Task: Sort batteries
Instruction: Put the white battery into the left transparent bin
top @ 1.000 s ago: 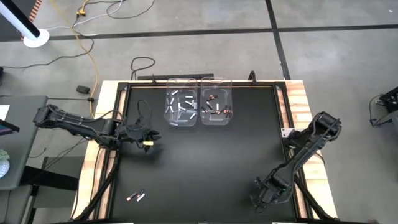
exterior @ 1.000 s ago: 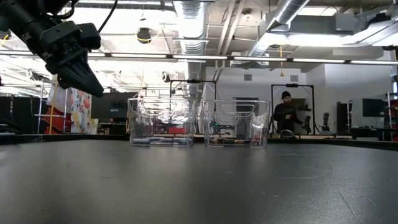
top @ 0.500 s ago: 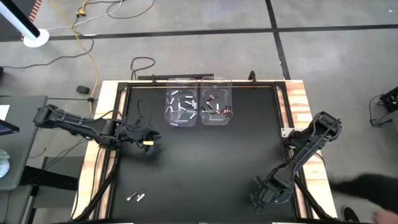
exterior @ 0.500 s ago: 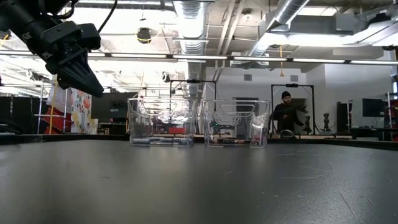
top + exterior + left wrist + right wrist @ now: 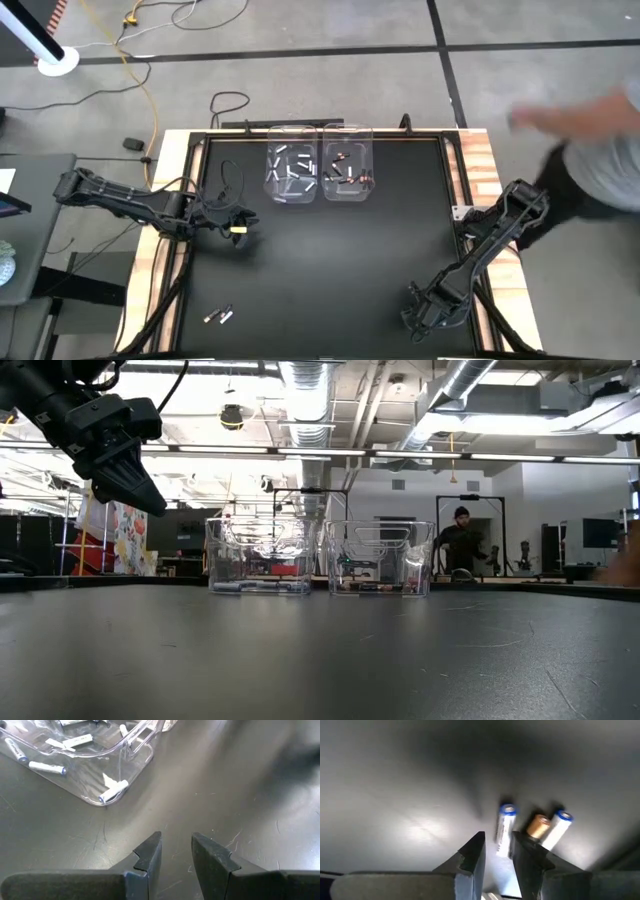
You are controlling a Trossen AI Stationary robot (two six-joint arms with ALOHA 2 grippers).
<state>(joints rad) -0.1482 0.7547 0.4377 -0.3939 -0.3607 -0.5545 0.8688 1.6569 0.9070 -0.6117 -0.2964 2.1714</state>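
Note:
Two clear bins stand side by side at the table's far edge. The left bin (image 5: 292, 175) holds white batteries (image 5: 47, 768); the right bin (image 5: 347, 175) holds reddish-copper and dark ones (image 5: 345, 170). A few loose batteries (image 5: 218, 316) lie near the near left corner. My left gripper (image 5: 235, 222) hangs above the table's left side, raised (image 5: 135, 485), fingers a narrow gap apart (image 5: 176, 842), empty. My right gripper (image 5: 420, 315) is low at the near right corner, narrowly open (image 5: 497, 845), over a white battery (image 5: 504, 827), a copper one (image 5: 538, 825) and another white one (image 5: 557, 827) on the table.
The black table top (image 5: 330, 260) has wooden side rails. A person (image 5: 600, 150) moves just beyond the table's right edge, close to the right arm's base (image 5: 520, 205). Another person (image 5: 462, 540) stands far back in the room.
Both arms have kept still. A person came into the high view at the near right and walked along the table's right side toward its far end.

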